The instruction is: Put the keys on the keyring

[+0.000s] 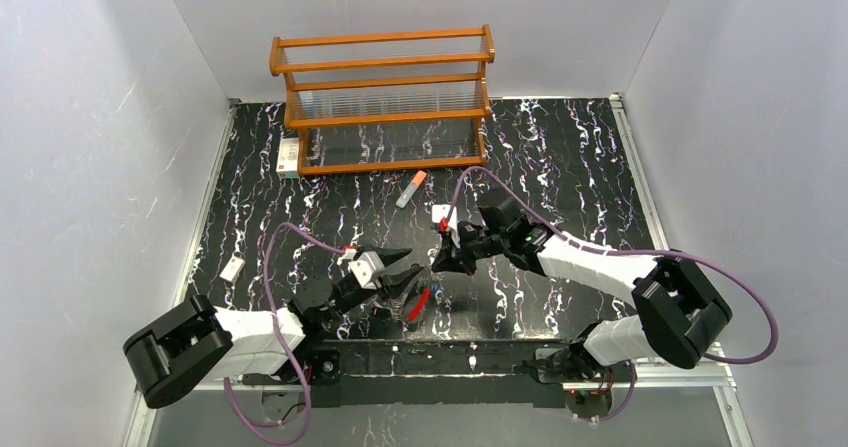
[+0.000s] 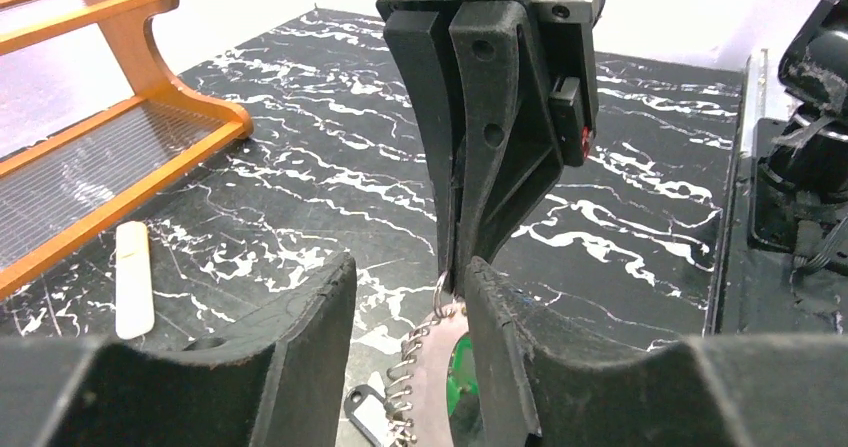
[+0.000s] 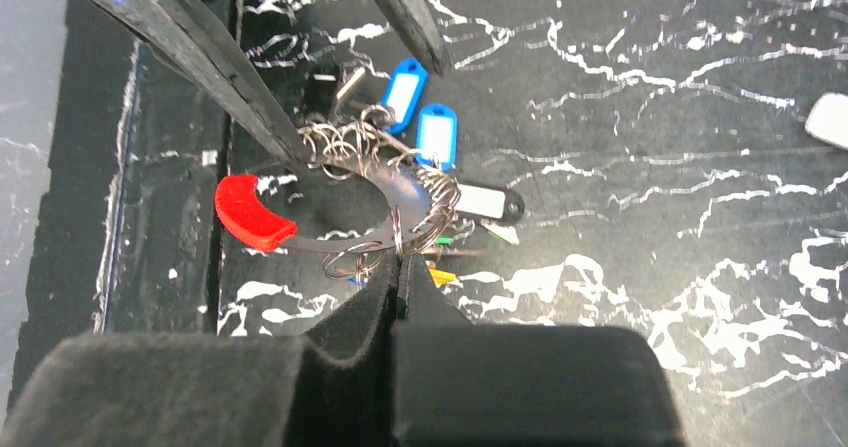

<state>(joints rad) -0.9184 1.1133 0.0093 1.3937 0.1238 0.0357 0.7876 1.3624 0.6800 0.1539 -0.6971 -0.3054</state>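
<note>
Left fingers (image 2: 290, 367) apart, 1 touching keyring (image 3: 250, 212). Right fingers (image 2: 490, 167) clamped on small wire loop (image 3: 398, 242) at keyring rim. Risk: tug drags unclamped keyring away, keys (image 3: 436, 135) slide onto bench (image 3: 650, 217).

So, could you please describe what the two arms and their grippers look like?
Both arms have white links and bulky black joints, the left arm and the right arm alike. A purple cable loops along each. The left gripper and right gripper have black, tapered fingers, and a small white block with a red mark sits at each wrist.
</note>
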